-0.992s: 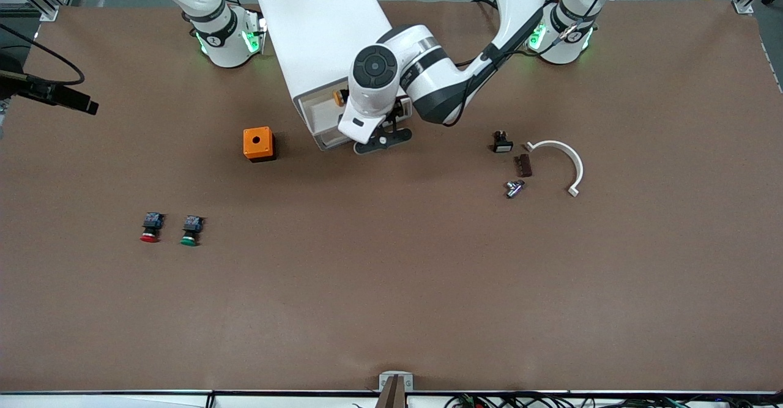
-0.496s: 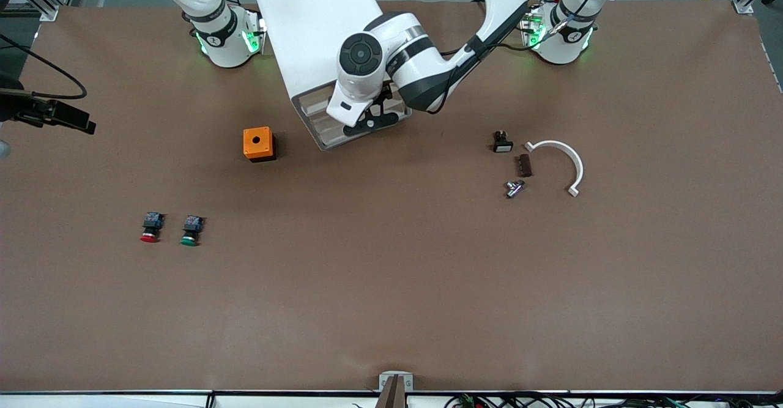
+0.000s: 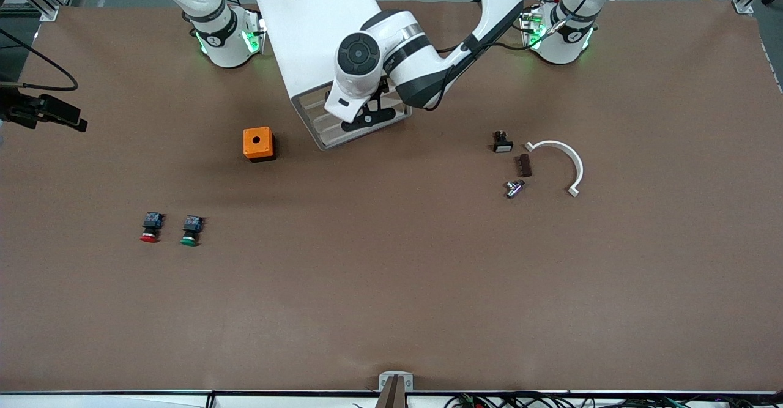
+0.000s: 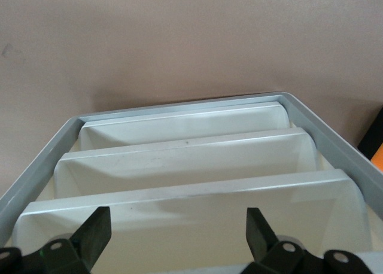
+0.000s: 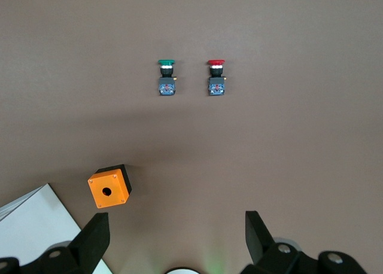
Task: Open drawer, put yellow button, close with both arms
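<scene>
Drawer [image 3: 312, 100], the top one of the cabinet [image 3: 318, 29], looked shut: in the left wrist view every front I could see sat flush inside the grey frame, none sticking out. I found no yellow button in any view. Only the red button [image 3: 149, 229] and green button [image 3: 191, 231] lay on the table, at about seven o'clock from the cabinet in the front view, with the orange box [image 3: 259, 144] nearer it at about eight o'clock. So I judged, without being able to see it, that the yellow one was inside. The left gripper [image 3: 367, 114] hung right in front of the drawer fronts with its fingers spread wide and nothing between them. The right gripper [image 5: 176, 217] waited high over the right arm's end of the table, equally wide and empty, looking down on the two buttons and the box. By my reading the opening, the placing and the closing were done, and all that was left was to back the left arm away.
</scene>
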